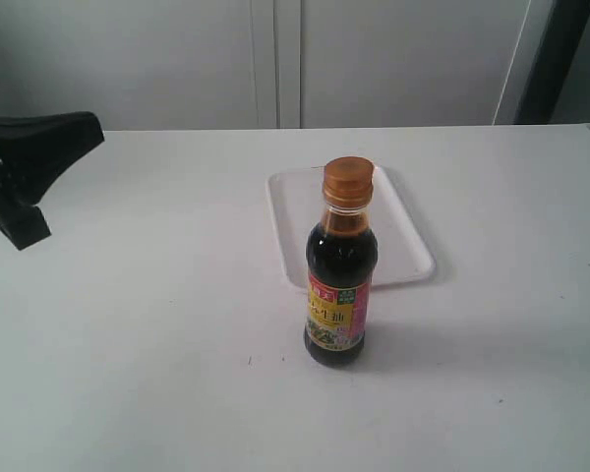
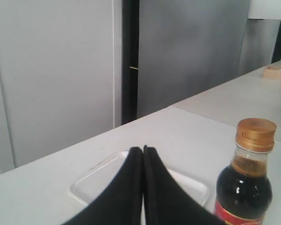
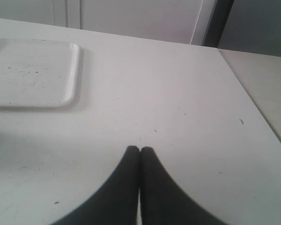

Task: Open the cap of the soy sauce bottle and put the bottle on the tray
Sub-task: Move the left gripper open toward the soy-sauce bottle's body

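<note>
The soy sauce bottle stands upright on the white table, just in front of the tray. Its orange-brown cap is down on the neck. The left wrist view also catches the bottle, the cap and the tray. My left gripper hovers at the far left edge, well away from the bottle, its black fingers pressed together on nothing. My right gripper is shut and empty over bare table; it does not show in the exterior view. The tray lies off to one side of it.
The white table ends at a grey wall with panel seams behind. A second table surface with a small wooden block lies beyond the bottle in the left wrist view. A table edge runs near the right gripper.
</note>
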You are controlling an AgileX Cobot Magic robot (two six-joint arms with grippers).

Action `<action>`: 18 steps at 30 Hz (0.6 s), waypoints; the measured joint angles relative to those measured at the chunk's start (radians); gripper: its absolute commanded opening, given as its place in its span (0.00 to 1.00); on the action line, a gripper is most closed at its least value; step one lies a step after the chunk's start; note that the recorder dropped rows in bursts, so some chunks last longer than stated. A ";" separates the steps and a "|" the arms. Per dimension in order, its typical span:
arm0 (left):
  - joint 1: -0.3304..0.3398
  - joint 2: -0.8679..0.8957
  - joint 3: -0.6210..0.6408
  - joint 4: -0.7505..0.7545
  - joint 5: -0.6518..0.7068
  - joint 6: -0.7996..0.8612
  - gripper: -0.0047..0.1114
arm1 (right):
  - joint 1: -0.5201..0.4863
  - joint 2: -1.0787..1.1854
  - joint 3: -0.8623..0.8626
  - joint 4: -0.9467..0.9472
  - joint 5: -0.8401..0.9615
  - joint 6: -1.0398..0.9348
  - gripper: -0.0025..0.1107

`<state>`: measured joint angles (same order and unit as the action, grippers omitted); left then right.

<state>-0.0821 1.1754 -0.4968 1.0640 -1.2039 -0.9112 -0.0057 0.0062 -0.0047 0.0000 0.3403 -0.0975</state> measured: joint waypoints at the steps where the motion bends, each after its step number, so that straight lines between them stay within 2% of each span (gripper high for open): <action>1: -0.010 0.008 0.000 0.000 -0.002 0.000 0.04 | 0.000 0.000 0.000 0.000 -0.002 0.000 0.02; 8: -0.122 0.064 -0.003 -0.020 -0.004 0.073 0.04 | 0.000 0.000 0.000 0.000 -0.016 0.000 0.02; 10: -0.143 0.074 -0.014 -0.022 -0.004 0.083 0.11 | 0.000 0.000 0.000 0.000 -0.019 0.000 0.02; 12: -0.168 0.084 -0.031 -0.023 -0.004 0.089 0.25 | 0.000 0.000 0.000 0.000 -0.019 0.000 0.02; 14: -0.210 0.100 -0.064 -0.023 -0.004 0.098 0.58 | 0.000 0.000 0.000 0.000 -0.019 0.000 0.02; 16: -0.254 0.117 -0.097 -0.040 -0.004 0.100 0.82 | 0.000 0.000 0.000 0.000 -0.019 0.000 0.02; 18: -0.302 0.135 -0.122 -0.062 -0.004 0.100 0.95 | 0.000 0.000 0.000 0.000 -0.019 0.000 0.02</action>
<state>-0.3845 1.3102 -0.6187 1.0020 -1.2079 -0.8112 -0.0057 0.0062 -0.0047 0.0000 0.3209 -0.0975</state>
